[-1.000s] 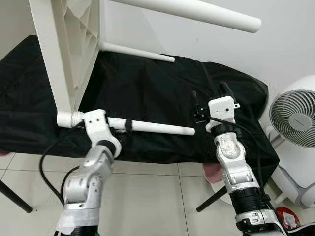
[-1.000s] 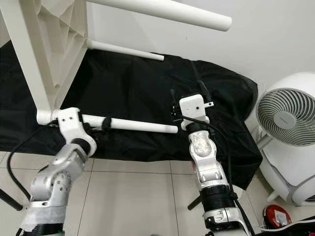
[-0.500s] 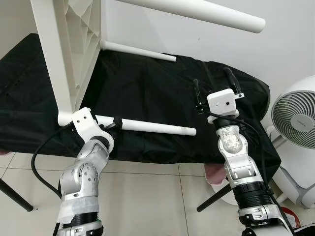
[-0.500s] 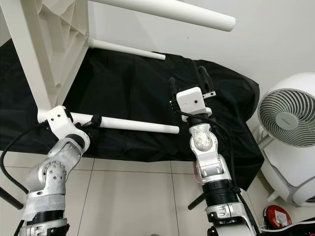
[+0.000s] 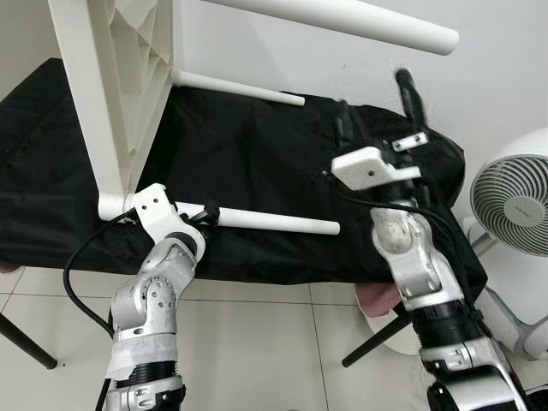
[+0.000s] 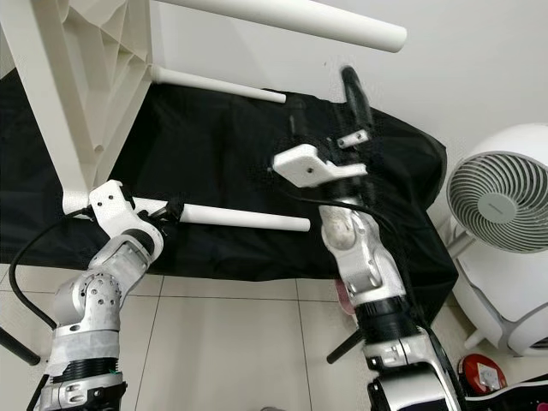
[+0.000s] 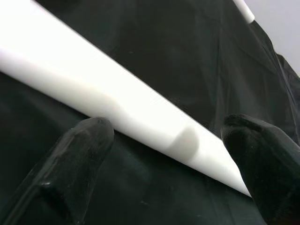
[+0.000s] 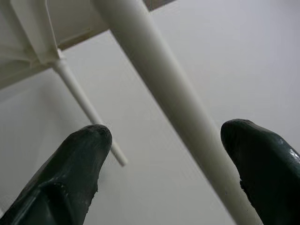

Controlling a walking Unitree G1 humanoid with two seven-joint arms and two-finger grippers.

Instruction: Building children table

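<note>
One white children's table top stands on its side with three white legs showing, over one black cloth. Two silver arms reach in; one white fan stands nearby.

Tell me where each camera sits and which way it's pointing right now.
Head views: look forward and down at the white table tipped on the black cloth; both arms show.
Left wrist view: looks along the left gripper, open around the lower leg.
Right wrist view: looks up past the right gripper, open below the upper leg.
Both wrist views and the head views share the legs.
</note>
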